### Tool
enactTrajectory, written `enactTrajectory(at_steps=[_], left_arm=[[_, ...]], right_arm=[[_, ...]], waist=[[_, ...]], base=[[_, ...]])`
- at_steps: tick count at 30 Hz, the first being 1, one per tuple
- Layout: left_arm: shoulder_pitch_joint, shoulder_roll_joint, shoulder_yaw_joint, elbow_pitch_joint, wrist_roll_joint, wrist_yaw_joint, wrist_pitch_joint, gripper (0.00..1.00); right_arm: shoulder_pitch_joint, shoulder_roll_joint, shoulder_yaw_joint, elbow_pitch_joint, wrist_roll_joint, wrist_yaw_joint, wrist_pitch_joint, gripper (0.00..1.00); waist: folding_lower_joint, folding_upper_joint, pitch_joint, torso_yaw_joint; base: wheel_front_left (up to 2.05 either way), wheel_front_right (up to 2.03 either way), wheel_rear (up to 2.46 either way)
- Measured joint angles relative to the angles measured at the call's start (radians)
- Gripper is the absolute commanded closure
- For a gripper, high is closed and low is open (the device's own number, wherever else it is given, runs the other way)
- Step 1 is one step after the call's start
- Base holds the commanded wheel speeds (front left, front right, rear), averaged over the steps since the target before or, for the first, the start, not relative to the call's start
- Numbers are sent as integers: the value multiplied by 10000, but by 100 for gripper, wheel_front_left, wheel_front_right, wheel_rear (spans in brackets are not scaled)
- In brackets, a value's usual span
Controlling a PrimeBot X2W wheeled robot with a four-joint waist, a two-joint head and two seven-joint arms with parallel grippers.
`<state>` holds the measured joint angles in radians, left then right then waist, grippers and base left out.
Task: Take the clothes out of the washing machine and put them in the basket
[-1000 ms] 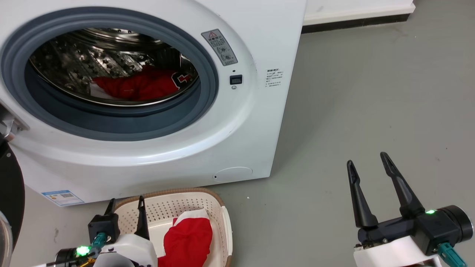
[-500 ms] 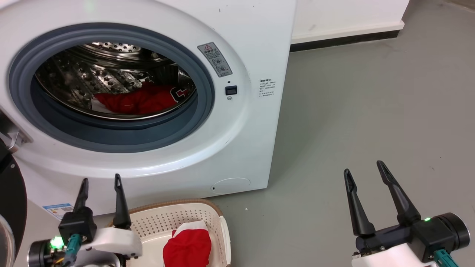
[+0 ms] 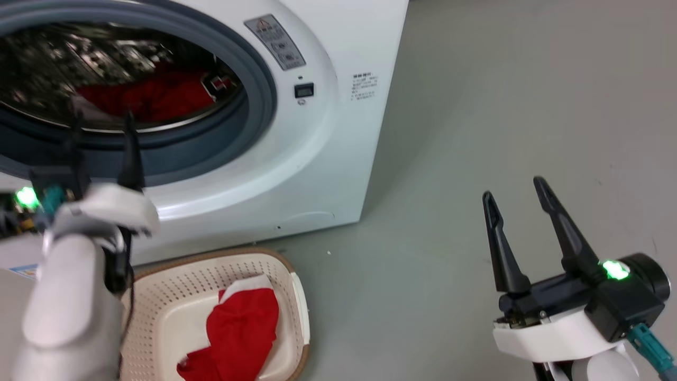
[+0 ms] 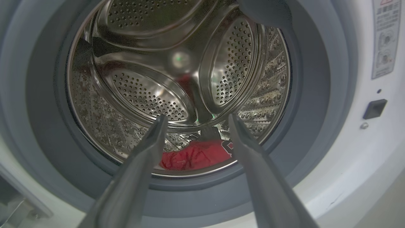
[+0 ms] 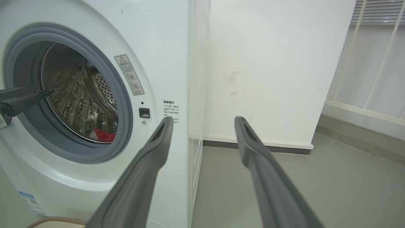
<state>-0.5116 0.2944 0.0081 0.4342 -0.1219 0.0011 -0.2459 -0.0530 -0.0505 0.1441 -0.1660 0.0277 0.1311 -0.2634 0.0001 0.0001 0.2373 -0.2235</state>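
Left pincer (image 4: 196, 117): long dark fingers apart, empty, level with the grey rubber door ring (image 3: 254, 106) and aimed into the perforated steel drum (image 4: 142, 95).

Step, as I read it: reach-in for the next pick. One bright red fabric garment with a white band (image 3: 243, 328) already lies in the cream perforated plastic basket (image 3: 211, 253) on the floor below the large white front-loading washing machine (image 3: 317, 159). A red garment with a black-and-white emblem (image 4: 193, 156) lies low at the drum front.

Next move: go in and dip over the lip, then close on a raised fold.

Right pincer (image 3: 513, 189): apart, empty, over grey floor (image 3: 476, 106), well clear.

Unclear:
- The lip hides the garment's lower part, so I can't tell if it is one piece or several.
- The head view is blurred around the left arm.
- The basket's near edge is cut off.
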Motion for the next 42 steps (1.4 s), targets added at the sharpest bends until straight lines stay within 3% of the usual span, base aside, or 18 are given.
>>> enactTrajectory(at_steps=[7, 19, 26, 36, 42], left_arm=[[-2687, 765, -299, 1267, 226, -453, 1266, 0], [-6579, 1833, -930, 2961, 169, -1135, 5095, 0], [-8352, 2408, -1452, 3521, -157, -1264, 7310, 0], [-10195, 3083, -3028, 3607, -1312, -1300, 11018, 0], [-11187, 3501, -3340, 3607, -1450, -1302, 12201, 0]], right_arm=[[-730, 0, 100, -364, 349, 0, 0, 0], [-1720, 0, -19, -1187, 1045, 0, 0, 0], [-2133, -2, -117, -1496, 1381, 0, 0, 0], [-2530, 0, -251, -1950, 1848, 0, 0, 0], [-2633, -4, -261, -2111, 2092, 0, 0, 0]], waist=[[0, 0, 1120, -354], [1, 0, 3246, -861], [1, 0, 4431, -1171], [1, 0, 5653, -1660], [1, 0, 6231, -1976]], base=[[0, 0, 0], [0, 0, 0], [0, 0, 0], [0, 0, 0], [0, 0, 0]])
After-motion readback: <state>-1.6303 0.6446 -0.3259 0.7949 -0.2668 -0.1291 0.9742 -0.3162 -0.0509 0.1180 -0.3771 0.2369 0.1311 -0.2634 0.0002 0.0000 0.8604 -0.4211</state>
